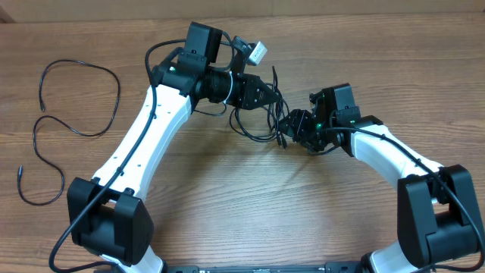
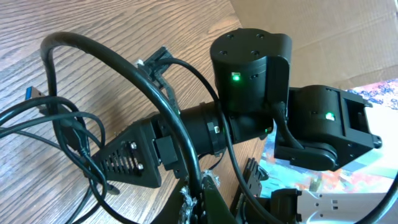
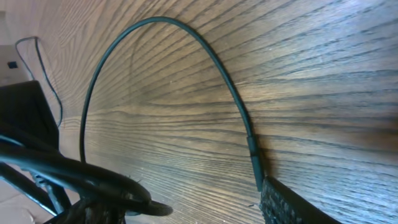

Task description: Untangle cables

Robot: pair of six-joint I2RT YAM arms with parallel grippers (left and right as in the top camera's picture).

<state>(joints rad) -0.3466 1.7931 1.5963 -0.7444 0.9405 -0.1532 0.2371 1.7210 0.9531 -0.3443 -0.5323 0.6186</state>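
Left gripper (image 1: 271, 97) is pinched tight on a strand of the cable tangle (image 1: 254, 129), mid-table between the two arms. Right gripper (image 1: 288, 127) is at the tangle's right side, jaws apart (the left wrist view shows it best). Another cable (image 1: 76, 102) sprawls in loose loops, well apart, on the left of the wooden table (image 1: 227, 205).

A wood-grain table (image 1: 250, 212) fills the overhead view. 1 strip of brown cardboard (image 1: 364, 9) runs along its far edge. A colourful printed sheet (image 2: 380, 93) shows in the left wrist view.
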